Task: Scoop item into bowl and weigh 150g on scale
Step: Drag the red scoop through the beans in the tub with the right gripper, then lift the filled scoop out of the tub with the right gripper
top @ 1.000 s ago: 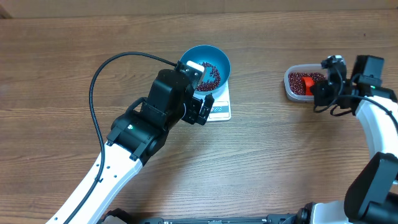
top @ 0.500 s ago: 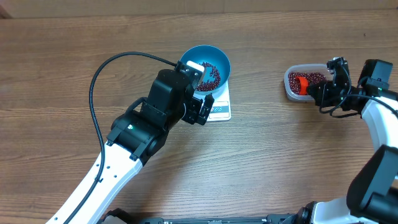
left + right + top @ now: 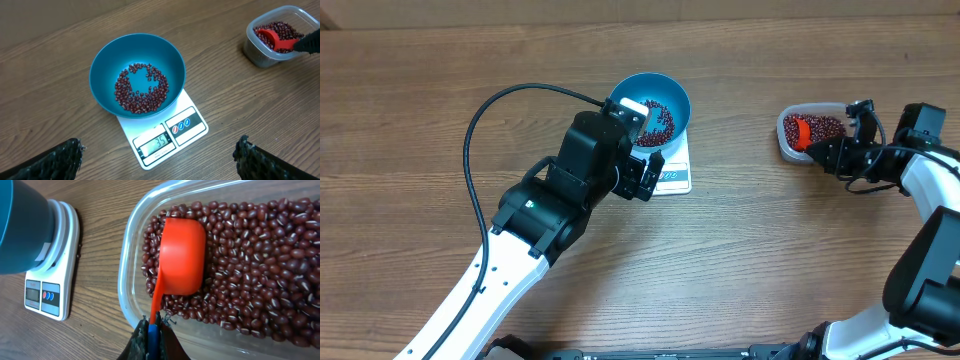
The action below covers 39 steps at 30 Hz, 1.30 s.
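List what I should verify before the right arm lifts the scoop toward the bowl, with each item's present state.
1. Right gripper shut on the red scoop handle: ok.
2. Scoop down among the beans in the clear tub: ok.
3. Scoop filled: cannot tell, only its outer shell faces the wrist camera.
4. Blue bowl seated on the scale: ok.
5. Weight at target: not ok, the display shows 35.
6. Left gripper open, holding nothing: ok.
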Motion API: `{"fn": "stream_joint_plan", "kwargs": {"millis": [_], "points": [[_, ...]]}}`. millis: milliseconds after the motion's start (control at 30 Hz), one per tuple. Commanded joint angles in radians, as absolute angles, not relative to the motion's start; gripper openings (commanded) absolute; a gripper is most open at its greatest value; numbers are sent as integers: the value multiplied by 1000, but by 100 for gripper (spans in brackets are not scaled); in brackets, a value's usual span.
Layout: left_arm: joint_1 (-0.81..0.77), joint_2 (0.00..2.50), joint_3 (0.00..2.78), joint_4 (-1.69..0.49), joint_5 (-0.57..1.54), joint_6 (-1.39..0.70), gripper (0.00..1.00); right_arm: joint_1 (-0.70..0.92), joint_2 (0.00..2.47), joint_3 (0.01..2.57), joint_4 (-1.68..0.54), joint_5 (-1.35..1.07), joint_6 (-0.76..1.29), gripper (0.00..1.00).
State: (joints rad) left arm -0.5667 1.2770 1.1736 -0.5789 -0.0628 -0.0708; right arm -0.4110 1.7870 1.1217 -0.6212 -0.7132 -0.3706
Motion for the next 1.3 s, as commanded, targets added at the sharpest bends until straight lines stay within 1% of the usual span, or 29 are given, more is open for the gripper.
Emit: {"fn": "stream_joint_plan", "kwargs": {"millis": [0,200,633,800,1267], "points": [[-562,1283,1200,-578,-51,-59,99,-422,1809,1112,-621,-743,-363,4],[-562,1283,1200,-579,-51,-59,99,-464,1809,1112,-617,-838,-363,4],[-562,1283,1200,-578,-51,-59,99,-611,1809,1112,-623,-1102,-363,4],[-562,1283,1200,-578,-51,-59,100,-635,1809,1112,-641,-1120,-363,4],[-562,1283,1200,-578,-51,-59,100,-635,1809,1112,-659,-1124,-364,4]]}}
